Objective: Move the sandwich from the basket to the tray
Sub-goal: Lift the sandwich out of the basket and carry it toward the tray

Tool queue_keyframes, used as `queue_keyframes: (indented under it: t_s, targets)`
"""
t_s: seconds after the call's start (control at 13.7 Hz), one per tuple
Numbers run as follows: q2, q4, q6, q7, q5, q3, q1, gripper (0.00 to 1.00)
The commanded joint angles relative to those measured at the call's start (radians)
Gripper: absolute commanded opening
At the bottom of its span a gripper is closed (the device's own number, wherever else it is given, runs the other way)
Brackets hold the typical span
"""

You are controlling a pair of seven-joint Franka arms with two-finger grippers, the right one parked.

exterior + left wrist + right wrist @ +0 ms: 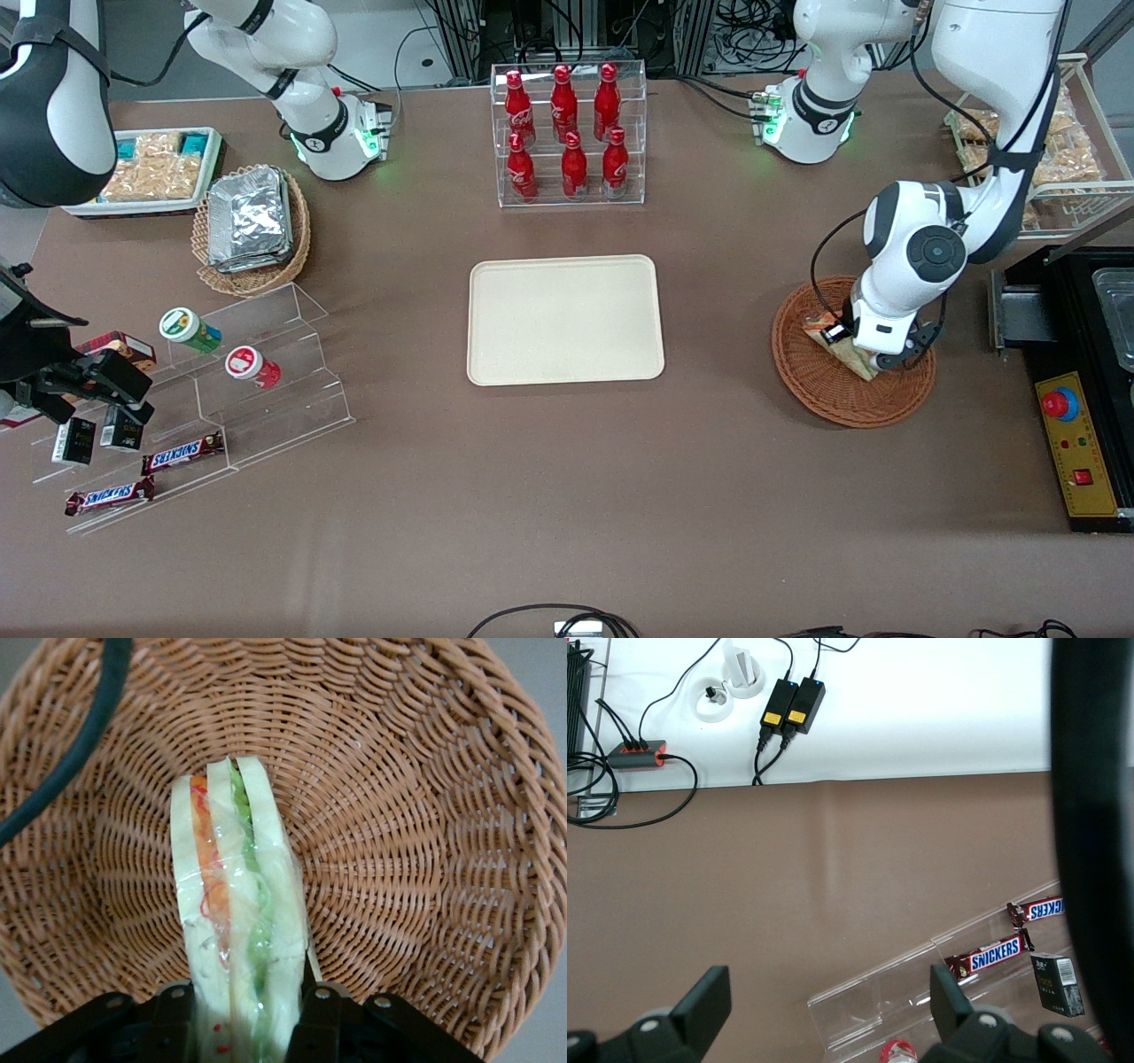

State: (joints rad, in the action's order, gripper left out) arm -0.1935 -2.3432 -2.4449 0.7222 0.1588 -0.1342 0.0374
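- Down inside the basket (833, 390), at the right of the front view: pincer (858, 347), clamped on the sandwich (842, 347).
- Seen from the left wrist: black fingers (323, 1028) pressed against both bread faces of the sandwich (232, 930), orange, red and green filling stripes showing between the pale slices, clear wrap around them.
- Sandwich inside the wicker bowl, not on the tray (565, 319); whether touching the weave (399, 859) or just above it, cannot tell.
- Tray flat on the brown bench (567, 496) at the centre of the front view, well apart from the basket.
- Rack of red bottles (567, 133) above the tray at upper centre, farther from the camera.
- Tan basket of foil packs (251, 221) at upper left.
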Motion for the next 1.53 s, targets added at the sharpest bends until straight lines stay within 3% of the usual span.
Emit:
queue_keyframes:
  t_s: [0.0, 0.44, 0.66, 1.46]
  targets:
    - [0.089, 0.069, 0.183, -0.029, 0.021, -0.010, -0.007, 0.00]
    - [0.189, 0.198, 0.369, -0.187, -0.010, -0.093, -0.008, 0.00]
    - [0.186, 0.287, 0.455, -0.277, -0.010, -0.198, -0.008, 0.00]
    - [0.034, 0.350, 0.356, -0.268, -0.004, -0.570, -0.010, 0.00]
